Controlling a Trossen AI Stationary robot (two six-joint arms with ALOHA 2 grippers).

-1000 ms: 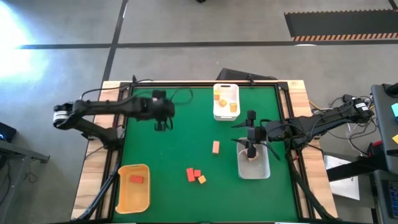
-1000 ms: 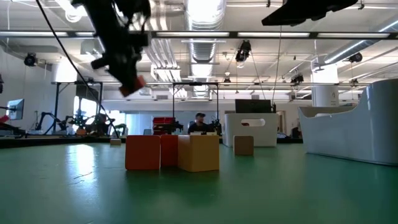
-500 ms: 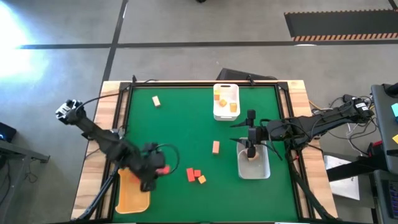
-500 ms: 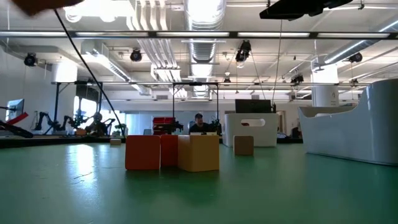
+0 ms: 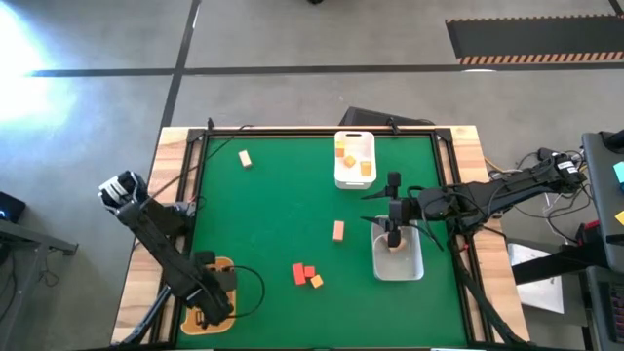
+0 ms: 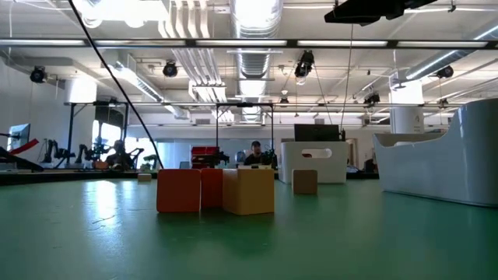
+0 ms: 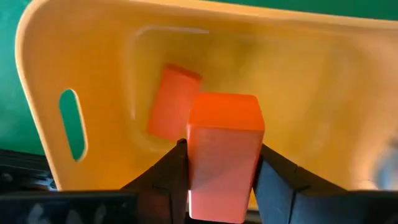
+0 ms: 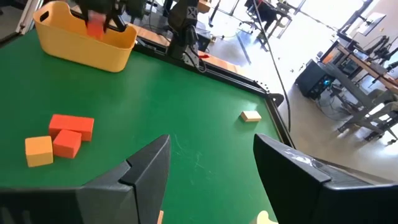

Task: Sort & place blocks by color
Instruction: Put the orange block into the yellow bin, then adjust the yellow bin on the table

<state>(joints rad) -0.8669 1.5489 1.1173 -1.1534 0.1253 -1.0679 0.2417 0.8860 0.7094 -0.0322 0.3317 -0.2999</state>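
My left gripper [image 5: 209, 300] hangs over the yellow tray [image 5: 223, 263] at the table's near left, shut on a red block [image 7: 224, 124]. A second red block [image 7: 170, 103] lies flat on that tray's floor. Two red blocks [image 5: 303, 274] and an orange one [image 5: 317, 282] sit together on the green mat; the low view shows them as red [image 6: 179, 190] and orange [image 6: 249, 190]. One tan block [image 5: 338, 230] lies mid-table and another [image 5: 245, 158] far left. My right gripper [image 8: 211, 149] is open above the clear tray [image 5: 398, 263]. My left gripper pinches the red block between its two fingers, on two opposite side faces [image 7: 198, 168]. The fingers come from above, pointing down. The block is lifted clear, upright over the inside of the yellow tray.
A white tray [image 5: 354, 175] with orange-yellow blocks [image 5: 366, 167] stands at the far edge, just beyond the clear tray. Open green mat lies between the yellow tray and the block cluster. Black rails frame the mat [image 5: 273, 214].
My left arm has swung from the far-left part of the table toward the near edge, carrying the red block, and now hangs over the yellow tray. Its move uncovered the tan block at the far left. My right arm has kept still.
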